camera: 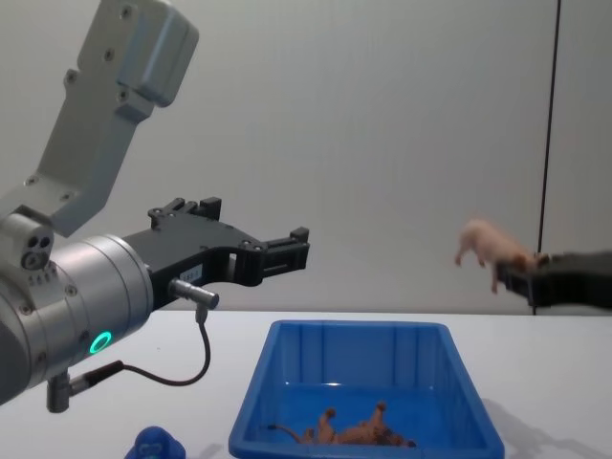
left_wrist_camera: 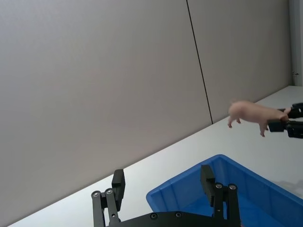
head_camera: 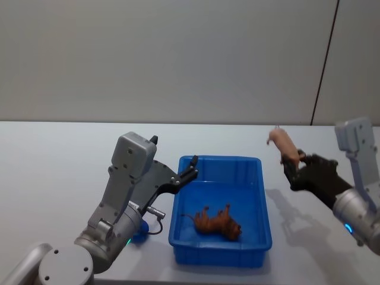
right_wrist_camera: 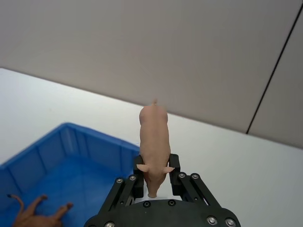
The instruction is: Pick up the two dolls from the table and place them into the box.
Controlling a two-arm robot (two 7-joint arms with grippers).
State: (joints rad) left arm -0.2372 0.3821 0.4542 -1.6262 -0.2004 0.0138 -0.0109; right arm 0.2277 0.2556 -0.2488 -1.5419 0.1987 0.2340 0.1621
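My right gripper (head_camera: 294,161) is shut on the pale pink pig doll (head_camera: 284,142) and holds it in the air, to the right of the blue box (head_camera: 219,158) and above the white table (head_camera: 59,166). In the right wrist view the pig (right_wrist_camera: 154,137) sticks out from between the fingers (right_wrist_camera: 174,163). A brown four-legged doll (head_camera: 217,222) lies on its side on the box floor. Above the box's left rim my left gripper (head_camera: 191,166) hovers open and holds nothing. In the chest view the pig (camera: 486,244) hangs well above the box (camera: 359,330).
A small rounded blue figure (head_camera: 138,233) sits on the table beside my left arm, left of the box. A plain grey wall with a dark vertical seam (head_camera: 323,65) stands behind the table.
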